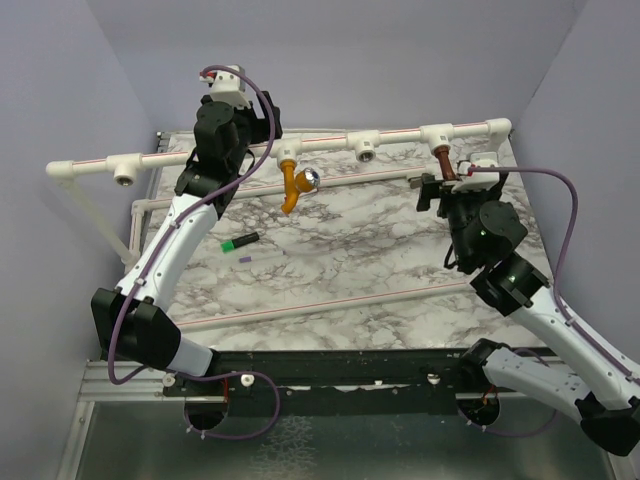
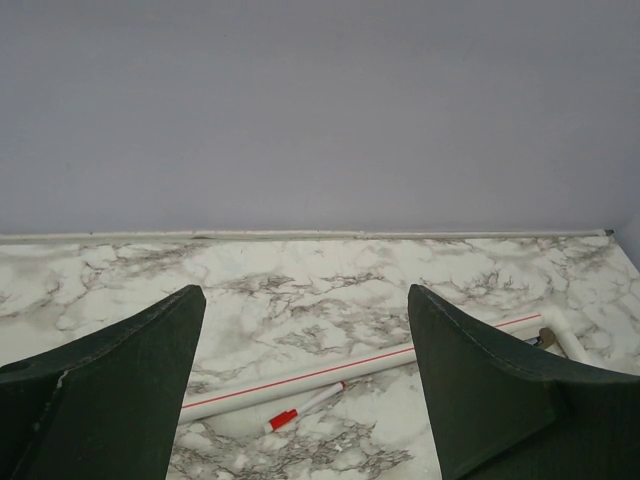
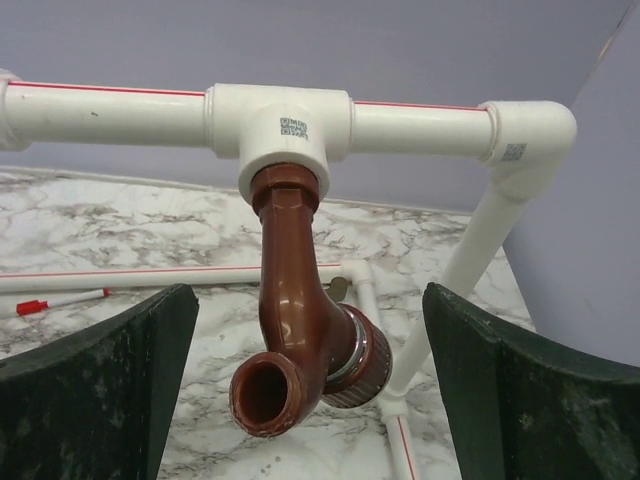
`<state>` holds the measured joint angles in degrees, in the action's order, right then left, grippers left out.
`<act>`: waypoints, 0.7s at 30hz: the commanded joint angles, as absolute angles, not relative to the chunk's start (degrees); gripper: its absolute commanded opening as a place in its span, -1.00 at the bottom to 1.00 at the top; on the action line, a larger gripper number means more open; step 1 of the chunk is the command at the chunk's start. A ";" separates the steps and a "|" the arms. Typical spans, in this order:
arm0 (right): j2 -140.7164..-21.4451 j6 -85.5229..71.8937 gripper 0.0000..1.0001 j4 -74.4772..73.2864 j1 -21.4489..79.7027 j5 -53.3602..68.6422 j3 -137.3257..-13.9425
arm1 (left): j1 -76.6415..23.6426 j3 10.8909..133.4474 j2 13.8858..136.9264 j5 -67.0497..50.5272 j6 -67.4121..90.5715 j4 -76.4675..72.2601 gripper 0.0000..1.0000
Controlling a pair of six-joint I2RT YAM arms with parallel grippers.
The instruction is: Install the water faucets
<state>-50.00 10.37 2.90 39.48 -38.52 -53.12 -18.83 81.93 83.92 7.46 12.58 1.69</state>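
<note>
On the T-fitting (image 3: 280, 105) above the brown faucet (image 3: 295, 300) sits 1 unreadable code (image 3: 292, 127); left gripper (image 2: 305, 295) and right gripper (image 3: 310, 300) stand spread.

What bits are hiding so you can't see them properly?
Top view: the brown faucet has its spout and knob covered by the right gripper.
Right wrist view: the faucet's thread is hidden inside the white T-fitting.
Top view: the orange faucet is too small to see how deep its joint sits.

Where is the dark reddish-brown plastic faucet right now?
The reddish-brown faucet hangs from the rightmost white T-fitting, on the right of the top view, between the open jaws of the right gripper.
</note>
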 commanded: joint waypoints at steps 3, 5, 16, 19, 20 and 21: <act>-48.15 12.65 1.00 -6.22 39.55 -34.53 -59.92 | -20.65 76.99 90.22 0.09 12.32 15.20 0.69; -47.11 12.33 1.00 -8.96 39.55 -33.58 -61.82 | -20.65 77.06 89.58 0.25 12.35 14.95 0.71; -36.78 7.30 1.00 -23.91 39.55 -36.79 -62.95 | -20.65 85.20 89.68 -4.02 15.90 17.86 0.97; -34.84 6.04 1.00 -27.70 39.55 -37.96 -62.14 | -20.65 89.53 89.47 -6.07 16.72 19.11 0.98; -34.01 5.23 1.00 -28.76 39.55 -38.37 -61.81 | -20.65 91.34 89.45 -6.79 16.91 19.55 0.98; -33.33 4.40 1.00 -29.52 39.55 -38.62 -61.27 | -20.65 93.00 89.39 -7.75 17.12 19.98 0.98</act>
